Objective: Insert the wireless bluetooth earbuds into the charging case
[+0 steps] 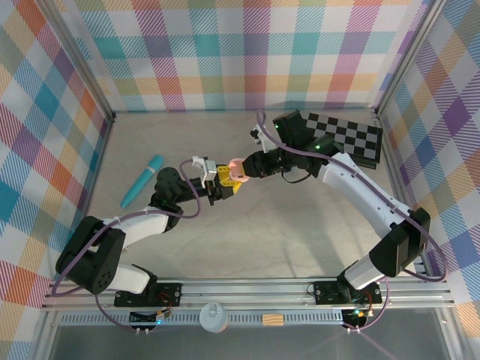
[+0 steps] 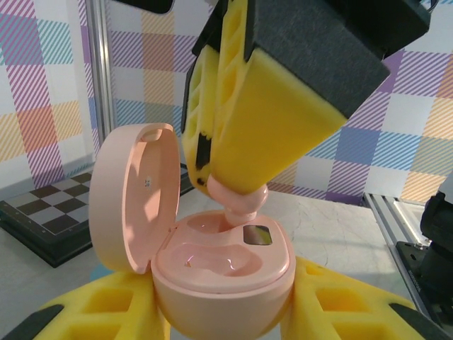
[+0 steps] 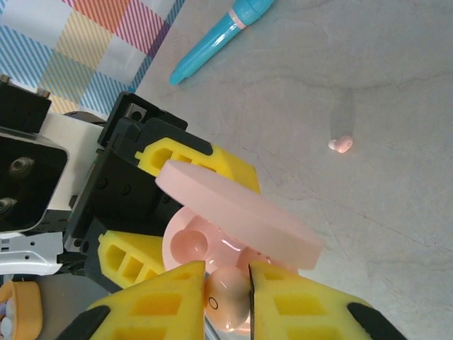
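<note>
The pink charging case (image 2: 226,280) is upright with its lid (image 2: 131,205) swung open to the left. My left gripper (image 2: 223,315) is shut on its body from both sides. From above, my right gripper (image 3: 228,283) is shut on a pink earbud (image 3: 228,301). That earbud (image 2: 241,202) touches the far slot of the case, and the near slot (image 2: 212,258) is bare. A second pink earbud (image 3: 342,144) lies loose on the table. In the top view both grippers meet mid-table at the case (image 1: 236,174).
A long teal tube (image 1: 142,182) lies on the table to the left of the arms. A black-and-white checkerboard (image 1: 349,135) sits at the back right. Plaid walls close in the table on three sides.
</note>
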